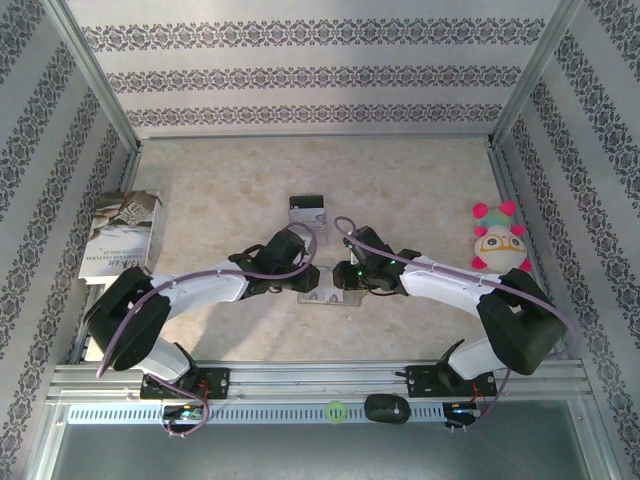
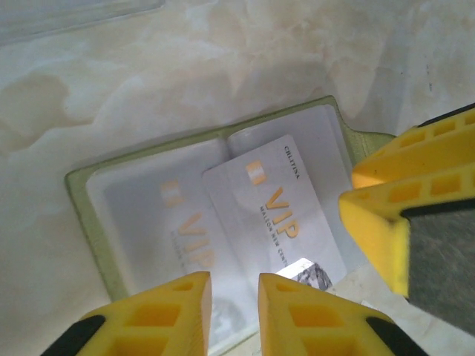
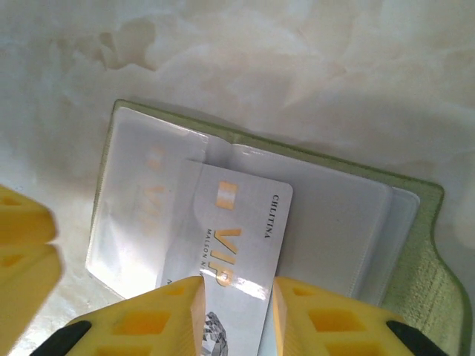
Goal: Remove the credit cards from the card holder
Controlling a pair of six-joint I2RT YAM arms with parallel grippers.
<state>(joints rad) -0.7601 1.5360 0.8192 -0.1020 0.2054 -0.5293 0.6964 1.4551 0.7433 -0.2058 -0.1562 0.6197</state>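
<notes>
The card holder (image 2: 78, 194) lies open and flat on the marble table, olive rim round clear pockets (image 3: 423, 252). One white VIP credit card (image 3: 245, 215) sticks halfway out of a pocket, slanted across the fold (image 2: 278, 208). Another credit card (image 2: 178, 230) shows faintly inside the other pocket. A further credit card (image 1: 307, 211) with a black band lies in a clear plastic box on the table behind. My right gripper (image 3: 239, 319) stands open astride the protruding card's near end. My left gripper (image 2: 234, 311) is slightly open over the holder's near edge, gripping nothing. Both meet over the holder (image 1: 325, 296).
A printed booklet (image 1: 120, 235) lies at the left edge of the table. A plush toy (image 1: 497, 240) sits at the right. Patterned walls and metal posts close in the table on three sides.
</notes>
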